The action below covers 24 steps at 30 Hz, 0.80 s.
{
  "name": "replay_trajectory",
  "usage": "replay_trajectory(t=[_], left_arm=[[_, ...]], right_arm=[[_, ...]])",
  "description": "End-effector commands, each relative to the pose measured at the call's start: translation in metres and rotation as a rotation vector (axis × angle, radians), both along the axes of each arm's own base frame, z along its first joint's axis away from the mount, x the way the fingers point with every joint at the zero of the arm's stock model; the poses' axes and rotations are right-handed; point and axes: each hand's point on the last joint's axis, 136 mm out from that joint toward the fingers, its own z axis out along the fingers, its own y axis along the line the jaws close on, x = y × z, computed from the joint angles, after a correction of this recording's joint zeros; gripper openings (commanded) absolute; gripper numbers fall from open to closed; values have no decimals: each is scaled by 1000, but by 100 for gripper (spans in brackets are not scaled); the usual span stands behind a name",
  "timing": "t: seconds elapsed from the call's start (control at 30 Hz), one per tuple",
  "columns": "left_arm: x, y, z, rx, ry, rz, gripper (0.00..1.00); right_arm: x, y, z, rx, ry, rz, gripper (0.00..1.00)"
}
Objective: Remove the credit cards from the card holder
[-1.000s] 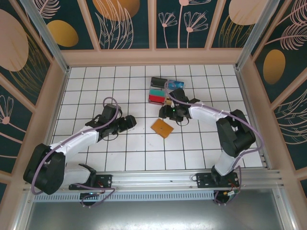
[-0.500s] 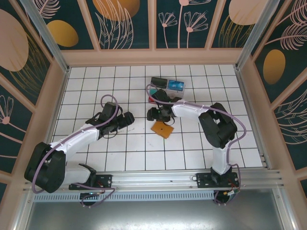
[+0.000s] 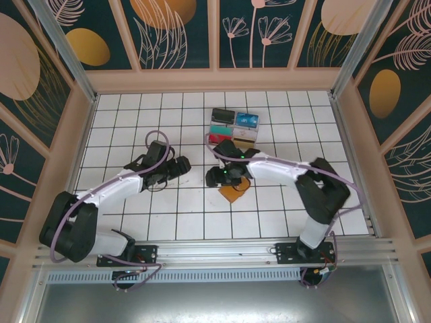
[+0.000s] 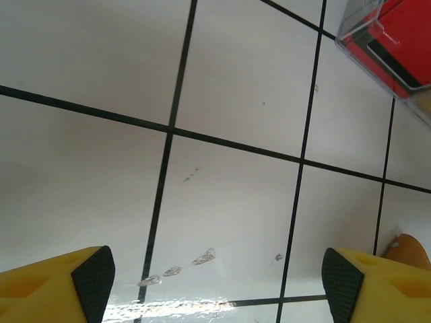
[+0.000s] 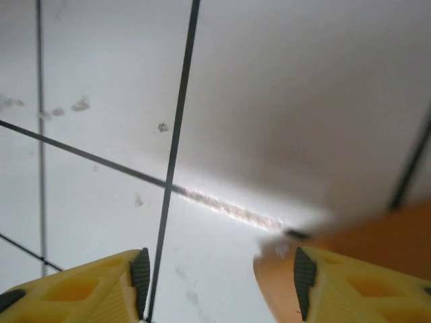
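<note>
Top view: the left gripper hangs spread over bare tiles, at nine o'clock from the card holder. The right gripper hides the holder's ten-o'clock corner. Card boxes sit at twelve o'clock.

Left wrist: the left gripper is wide apart, with a clear box at two o'clock.

Right wrist: the right gripper is spread, with the card holder at four o'clock behind one finger.

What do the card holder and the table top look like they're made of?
The card holder looks like matte tan-orange leather or imitation: soft rounded edge. The table is glossy white tile with dark lines; glare suggests ceramic, possibly laminate.
</note>
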Motion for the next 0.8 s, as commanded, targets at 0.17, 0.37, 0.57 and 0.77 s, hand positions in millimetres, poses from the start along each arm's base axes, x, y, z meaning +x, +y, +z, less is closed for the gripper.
replay_trajectory(t=[0.17,0.37,0.57,0.77], left_arm=[[3,-64,11,-145,-20,-222,73],[1,-92,3,-169,9,-290,68],[-1,-106,-3,-197,34,-317,61],[-13,-111,-10,-244,71,-334,60]], right_arm=[[-11,-91,-5,50,70,-491,62],[-2,-102,-15,175,91,-562,58],[13,-87,-20,182,88,-510,45],[27,-67,-22,181,70,-376,32]])
